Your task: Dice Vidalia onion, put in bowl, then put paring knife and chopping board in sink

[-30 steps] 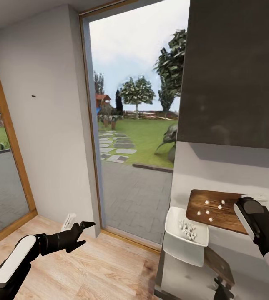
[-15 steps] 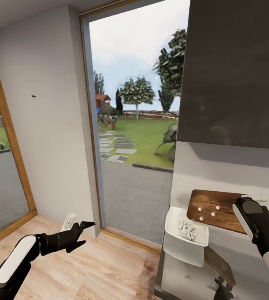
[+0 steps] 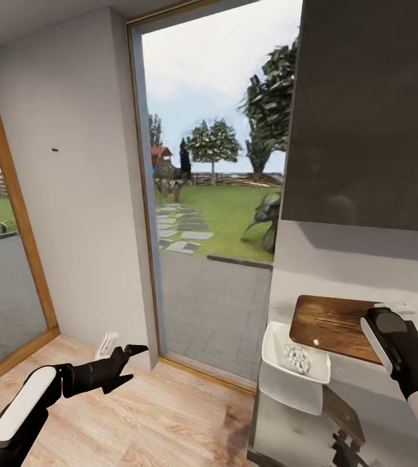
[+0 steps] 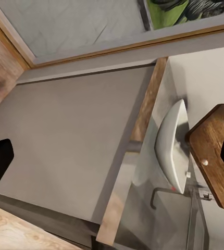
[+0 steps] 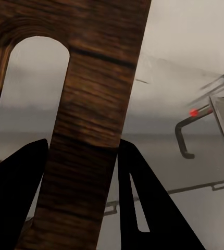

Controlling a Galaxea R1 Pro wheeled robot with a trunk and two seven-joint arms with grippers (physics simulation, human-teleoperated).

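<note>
Head view: right gripper [image 3: 378, 322] holds the board [image 3: 330, 325] by its end, lifted and tilted down toward the bowl [image 3: 286, 373]. One white onion cube [image 3: 316, 342] sits on the board near its low edge; a heap of dice [image 3: 297, 357] lies in the bowl. The bowl rests at the corner of the countertop [image 3: 293, 431], which mirrors board and arm. Left gripper [image 3: 131, 353] hangs low over the wood floor [image 3: 163, 415], well apart from the counter, its fingers spread apart with nothing between them. Behind: white wall [image 3: 79, 194], tall window [image 3: 215, 194] onto a garden, dark cabinet [image 3: 371, 110] above

Left wrist view: bowl [image 4: 170, 146] seen edge-on, the board [image 4: 213, 151] just over its rim with one cube [image 4: 204, 162] on it; a grey bent tap [image 4: 166, 194] on the counter

Right wrist view: both dark fingers [image 5: 143, 208] clamp the bar of the board [image 5: 91, 130] beside its handle slot; beyond, the tap [image 5: 187, 130] with a red knob [image 5: 194, 112]
</note>
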